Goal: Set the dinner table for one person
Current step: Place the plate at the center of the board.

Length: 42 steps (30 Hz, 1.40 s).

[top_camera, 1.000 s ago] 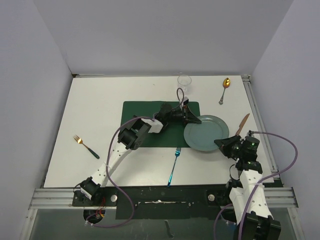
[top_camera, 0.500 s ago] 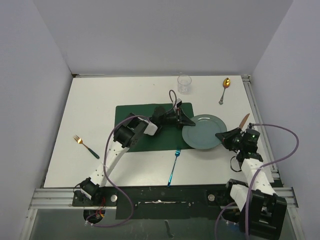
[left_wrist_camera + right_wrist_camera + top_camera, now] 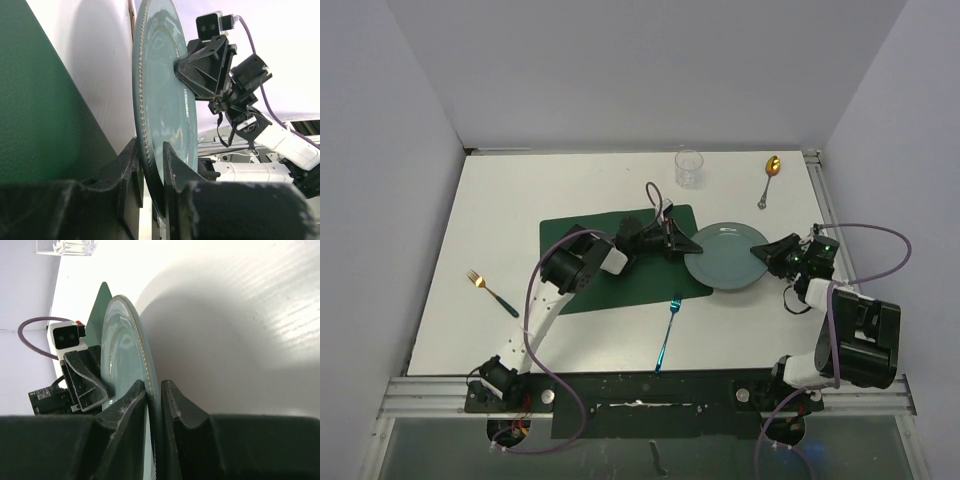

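A teal plate lies flat over the white dinner table, its left rim at the right edge of the dark green placemat. My left gripper is shut on the plate's left rim; in the left wrist view the rim of the plate runs between its jaws. The right gripper is shut on the opposite rim. The right wrist view shows the plate pinched between that gripper's jaws.
A clear glass stands behind the plate, with a gold spoon at the back right. A blue fork lies in front of the placemat. A gold fork with a dark handle lies at the left. Metal rails edge the table.
Both grippers still hold the plate about where it was. The placemat has slid left and turned with the left arm. The right arm has stretched out toward the back of the table.
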Each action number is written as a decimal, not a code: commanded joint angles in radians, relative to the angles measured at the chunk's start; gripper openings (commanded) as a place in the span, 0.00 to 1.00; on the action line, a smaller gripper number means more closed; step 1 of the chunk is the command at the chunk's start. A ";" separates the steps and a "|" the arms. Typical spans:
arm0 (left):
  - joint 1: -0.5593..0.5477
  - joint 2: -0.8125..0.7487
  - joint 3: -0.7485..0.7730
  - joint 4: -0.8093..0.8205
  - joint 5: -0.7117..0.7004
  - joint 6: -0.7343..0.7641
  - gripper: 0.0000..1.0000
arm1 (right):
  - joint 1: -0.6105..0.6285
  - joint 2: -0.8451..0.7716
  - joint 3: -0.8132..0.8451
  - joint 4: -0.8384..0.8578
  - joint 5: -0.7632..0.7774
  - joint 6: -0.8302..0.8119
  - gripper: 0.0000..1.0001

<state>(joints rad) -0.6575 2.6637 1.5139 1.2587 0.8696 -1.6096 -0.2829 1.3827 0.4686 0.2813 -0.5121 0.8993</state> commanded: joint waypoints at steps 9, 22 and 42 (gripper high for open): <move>-0.078 0.132 0.196 -0.196 0.250 0.004 0.00 | 0.019 0.352 0.201 0.066 0.025 -0.086 0.00; -0.064 0.252 0.375 -0.257 0.261 -0.061 0.00 | 0.020 0.611 0.510 -0.146 0.022 -0.205 0.00; -0.028 0.157 0.123 -0.056 0.300 -0.103 0.00 | 0.017 0.662 0.614 -0.386 0.025 -0.400 0.00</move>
<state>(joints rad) -0.6090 2.7617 1.7611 1.0882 0.8577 -1.5955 -0.2985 1.9896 1.1175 0.0036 -0.7845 0.6350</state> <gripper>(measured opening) 0.136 0.184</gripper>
